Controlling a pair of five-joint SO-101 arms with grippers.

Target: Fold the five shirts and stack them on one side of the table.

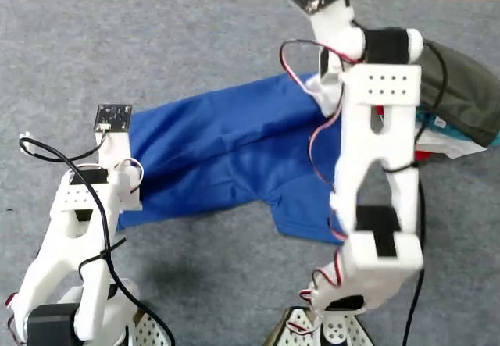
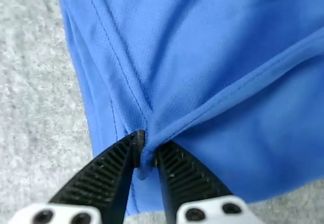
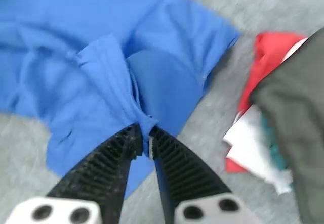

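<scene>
**Both grippers pinch the blue shirt; the other garments are piled at the right**

At the left of the high view, the left arm (image 1: pixel 78 229) stands over the left end of the blue shirt (image 1: pixel 226 151). In its wrist view the left gripper (image 2: pixel 144 155) is clenched on the cloth. The black ribbed fingers (image 2: pixel 109 176) are nearly together, with a small tuck of blue fabric caught between their tips where two stitched seams meet. The shirt's edge runs just beside the gripper, and the grey felt-like tabletop (image 1: pixel 195 33) shows next to it.

The blue shirt lies across the middle of the table, stretched from one arm to the other, with long creases running along it. One sleeve (image 1: pixel 305 217) sticks out toward the near edge.

The right arm (image 1: pixel 375 151) reaches over the shirt's right end. The right gripper (image 3: pixel 144 138) is also closed on blue cloth, and a bunched ridge of fabric runs up into the narrow slit between its fingertips.

Farther right, near the table's edge, is a loose pile of garments. A dark olive shirt (image 1: pixel 461 88) lies on top, and parts of a red garment (image 3: pixel 268 57), a white garment (image 3: pixel 253 153) and a teal garment (image 3: pixel 273 148) stick out from under it. The pile is near the blue shirt's right end; whether they touch cannot be told.
</scene>
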